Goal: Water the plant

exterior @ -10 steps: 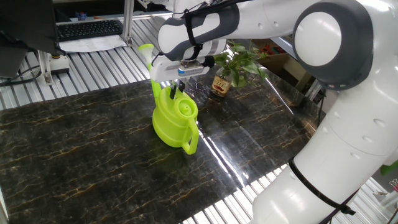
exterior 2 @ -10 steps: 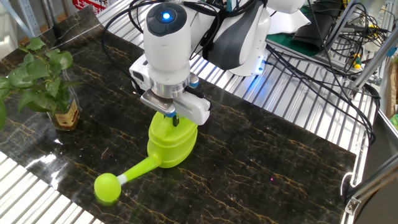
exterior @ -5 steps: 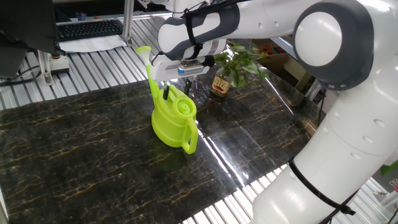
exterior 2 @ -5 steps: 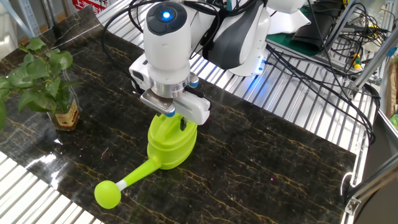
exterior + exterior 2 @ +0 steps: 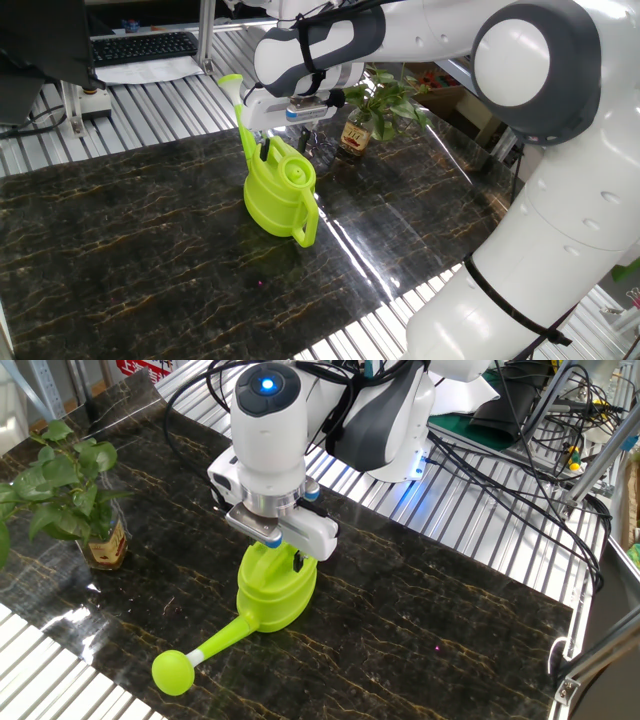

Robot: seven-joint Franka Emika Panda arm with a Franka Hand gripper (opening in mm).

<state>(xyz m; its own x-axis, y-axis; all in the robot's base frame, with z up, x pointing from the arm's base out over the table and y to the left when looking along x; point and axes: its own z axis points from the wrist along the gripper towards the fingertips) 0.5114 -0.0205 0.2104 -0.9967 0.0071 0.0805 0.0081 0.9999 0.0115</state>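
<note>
One plant (image 5: pixel 70 485), leafy in a brown jar, stands near the desk (image 5: pixel 420 610) edge, well apart from the lime-green watering can (image 5: pixel 275 585). The can sits upright on the desk, spout (image 5: pixel 205 652) pointing away from the arm. The pincer (image 5: pixel 285 555) sits right over the can's top, its fingers opening on either side of the handle, though the fingertips are partly hidden.
</note>
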